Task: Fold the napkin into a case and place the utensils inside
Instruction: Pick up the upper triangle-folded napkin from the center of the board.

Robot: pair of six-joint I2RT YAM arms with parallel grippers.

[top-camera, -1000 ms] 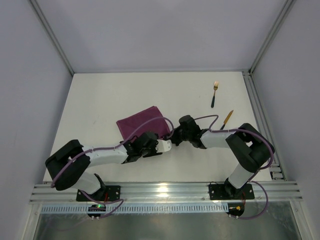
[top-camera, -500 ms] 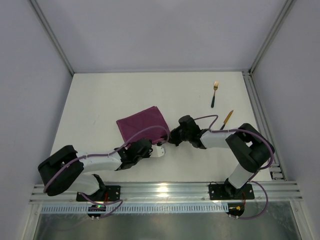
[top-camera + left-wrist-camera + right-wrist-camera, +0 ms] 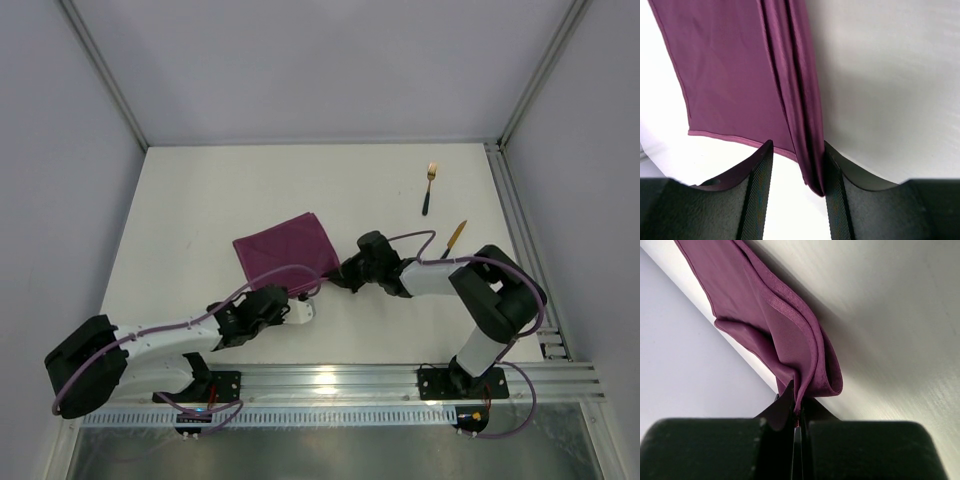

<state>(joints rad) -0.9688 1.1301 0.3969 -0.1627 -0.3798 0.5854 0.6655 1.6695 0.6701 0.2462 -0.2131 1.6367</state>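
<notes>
R hand [image 3: 796, 407] is pressed shut on a corner of the napkin [image 3: 785, 315], which is laid folded on the desk [image 3: 200, 190]. L hand [image 3: 796, 152] is partly open and closing, cloth edge between its fingers, ungripped. Folding is judged part done. Fork [image 3: 429, 187] & knife [image 3: 455, 238] are seen well apart at right, not yet inserted. No obstruction is seen.

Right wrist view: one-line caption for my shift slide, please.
Folded magenta napkin pinched between the shut right fingers, white table beyond.
</notes>
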